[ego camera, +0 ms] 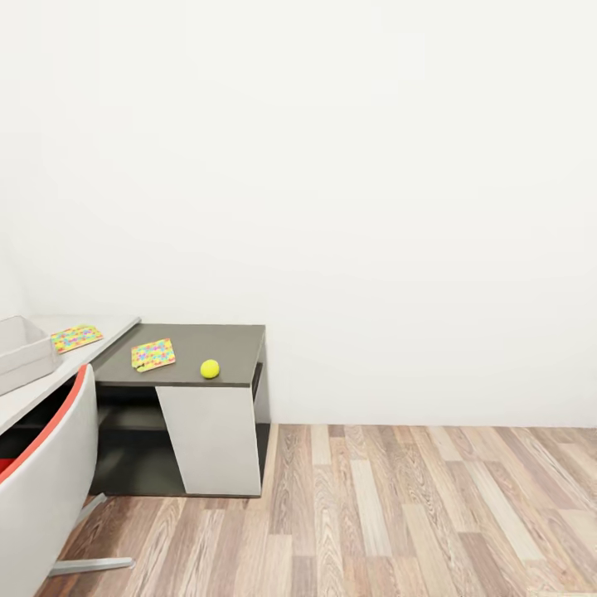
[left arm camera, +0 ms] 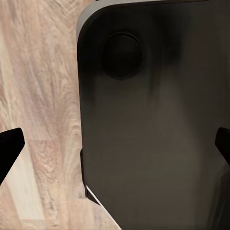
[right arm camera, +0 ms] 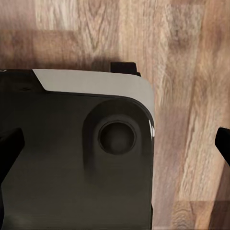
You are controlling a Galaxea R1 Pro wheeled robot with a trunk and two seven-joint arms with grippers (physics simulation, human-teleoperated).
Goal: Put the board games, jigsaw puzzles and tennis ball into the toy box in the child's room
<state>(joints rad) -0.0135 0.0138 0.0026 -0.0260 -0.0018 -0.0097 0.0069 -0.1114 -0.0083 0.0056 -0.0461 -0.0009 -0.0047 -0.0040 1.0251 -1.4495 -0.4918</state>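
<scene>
While the head camera faces a bare white wall [ego camera: 332, 166] over wood-plank floor [ego camera: 431, 514], the task's things sit at the lower left of its view. A lower dark grey side table [ego camera: 224, 344] stands against the wall, joined to the long pale desk [ego camera: 33, 390] that runs off the left edge. On the dark top lie one jigsaw puzzle [ego camera: 153, 354] and, just beside it toward the front corner, the tennis ball [ego camera: 210, 369], the two apart from each other. A second jigsaw sheet [ego camera: 76, 337] lies on the pale desk, near the corner of the pale grey toy box [ego camera: 23, 352], which is cut off by the frame. A white chair back with a red edge [ego camera: 50, 473] rises in front of the desk. From the left wrist camera, the left gripper [left arm camera: 115, 148] hangs over the robot's dark base [left arm camera: 153, 124] and the plank floor, its black fingertips [left arm camera: 9, 143] showing at opposite edges, spread wide with nothing between them. From the right wrist camera, the right gripper [right arm camera: 115, 148] likewise hangs over the dark base [right arm camera: 72, 158], fingertips [right arm camera: 9, 146] far apart and empty.
</scene>
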